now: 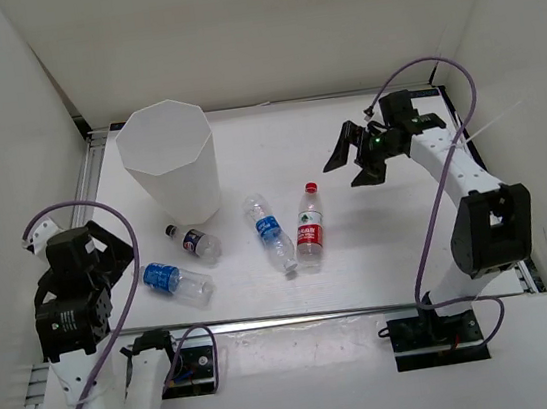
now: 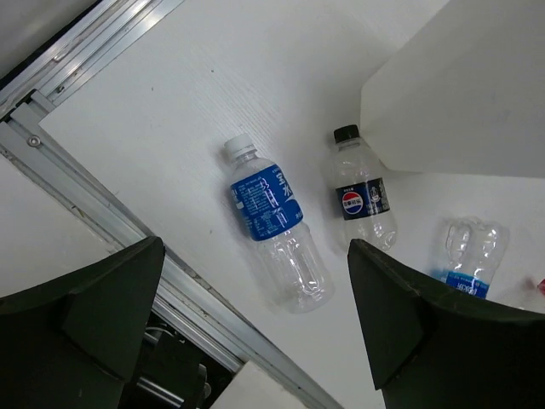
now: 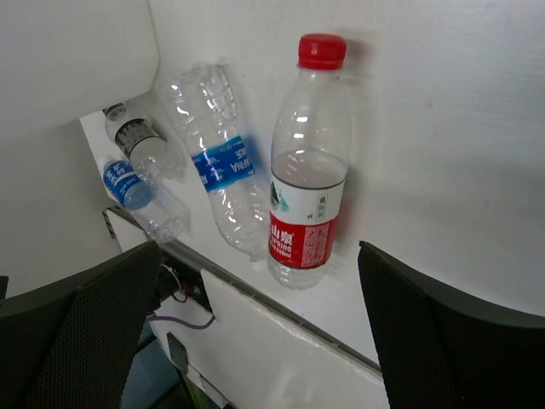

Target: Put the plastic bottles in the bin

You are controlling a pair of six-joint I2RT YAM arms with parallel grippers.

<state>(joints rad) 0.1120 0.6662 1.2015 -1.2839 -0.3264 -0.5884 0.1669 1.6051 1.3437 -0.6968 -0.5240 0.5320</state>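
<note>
Four plastic bottles lie on the white table, all outside the bin. The red-labelled bottle point(image 1: 308, 224) point(image 3: 308, 170) and a blue-labelled bottle point(image 1: 269, 233) point(image 3: 220, 166) lie mid-table. The short black-capped bottle point(image 1: 195, 242) point(image 2: 362, 196) lies next to the white faceted bin point(image 1: 167, 158) point(image 2: 460, 85). The second blue-labelled bottle point(image 1: 176, 282) point(image 2: 274, 230) lies near the front rail. My left gripper point(image 1: 108, 251) point(image 2: 255, 324) is open and empty, high above that bottle. My right gripper point(image 1: 352, 166) point(image 3: 260, 315) is open and empty, raised to the right of the red-labelled bottle.
White walls enclose the table on the left, back and right. A metal rail point(image 1: 318, 312) point(image 2: 94, 213) runs along the front edge. Purple cables point(image 1: 436, 213) loop from both arms.
</note>
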